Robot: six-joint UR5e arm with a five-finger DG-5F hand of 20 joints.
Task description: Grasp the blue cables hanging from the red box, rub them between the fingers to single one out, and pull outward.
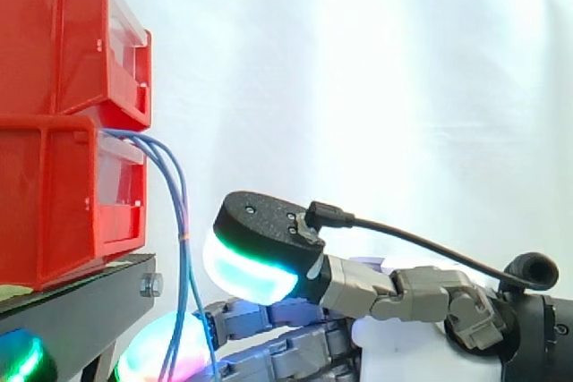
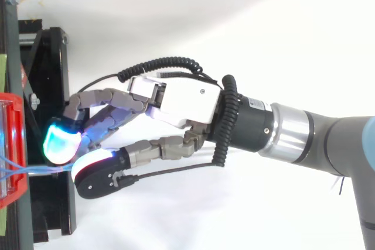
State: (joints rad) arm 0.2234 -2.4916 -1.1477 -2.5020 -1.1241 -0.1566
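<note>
Several thin blue cables (image 1: 183,221) come out between the two stacked red bins (image 1: 63,131) and hang down past the black stand (image 1: 81,297). My hand (image 2: 181,100) reaches in from the right at cable height. Its fingers (image 1: 260,324) lie bent behind the cables, which cross in front of them. The thumb pad (image 1: 246,266), glowing white-green, sits just right of the cables with a small gap to them. In the top view the cables (image 2: 35,169) run from the red bin (image 2: 12,144) to the narrow gap between the cyan fingertip (image 2: 58,144) and the thumb (image 2: 99,174).
The black stand (image 2: 50,115) carries the bins at the left and lies close under the fingertips. A white curtain forms the backdrop, and there is free room to the right of the bins around the arm (image 2: 328,139).
</note>
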